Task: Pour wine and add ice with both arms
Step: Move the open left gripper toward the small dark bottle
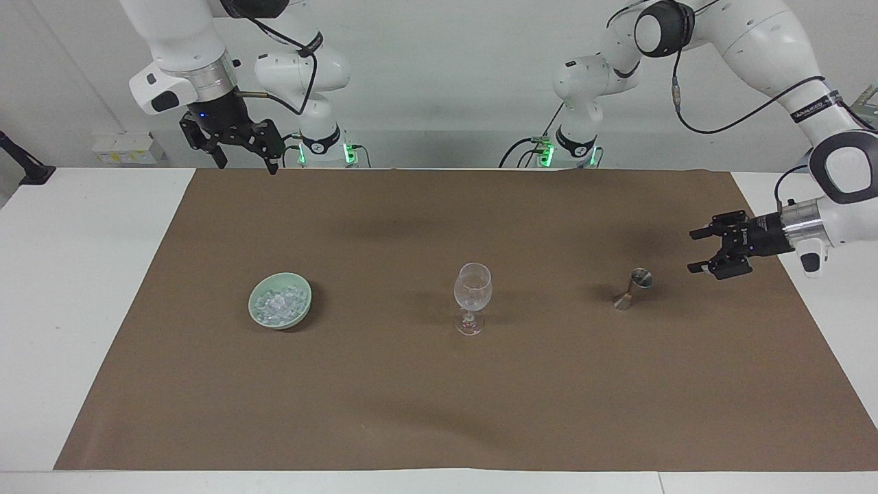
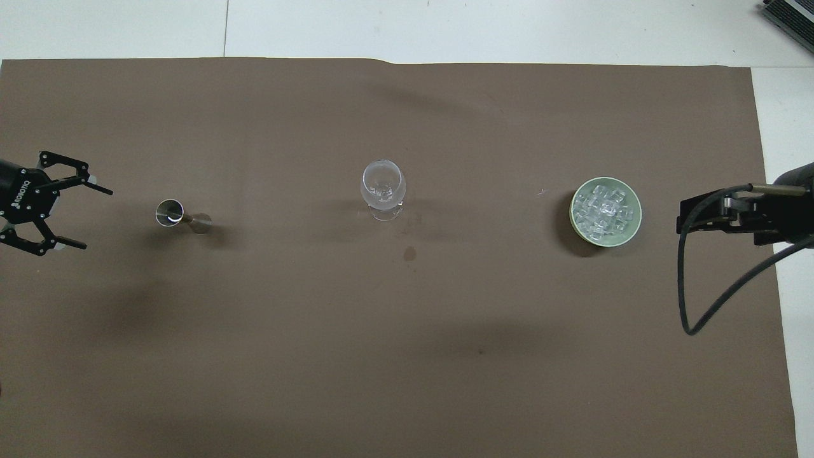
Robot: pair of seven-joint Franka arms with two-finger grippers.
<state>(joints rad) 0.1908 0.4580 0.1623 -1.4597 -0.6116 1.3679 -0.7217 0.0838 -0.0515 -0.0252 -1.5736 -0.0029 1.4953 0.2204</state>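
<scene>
The ice is a heap of small clear chunks that fills a pale green bowl, and the bowl stands on the brown paper sheet toward the right arm's end of the table. In the overhead view the chunks lie packed together inside the bowl's rim. In the middle of the sheet a clear stemmed glass stands upright, well apart from the bowl. Toward the left arm's end there is a small metal jigger, standing upright with its open cup on top, and it is in one line with the glass and the bowl. The left gripper is well above the sheet, just beside the jigger at the side toward the left arm's end of the table, and it points at the jigger without touching it; its two fingers are spread wide and nothing is between them, which the overhead view shows also clearly. The right gripper hangs high in the air over the sheet, at the right arm's end; its fingers are spread apart and it holds nothing, and this arm waits, apart from the bowl
</scene>
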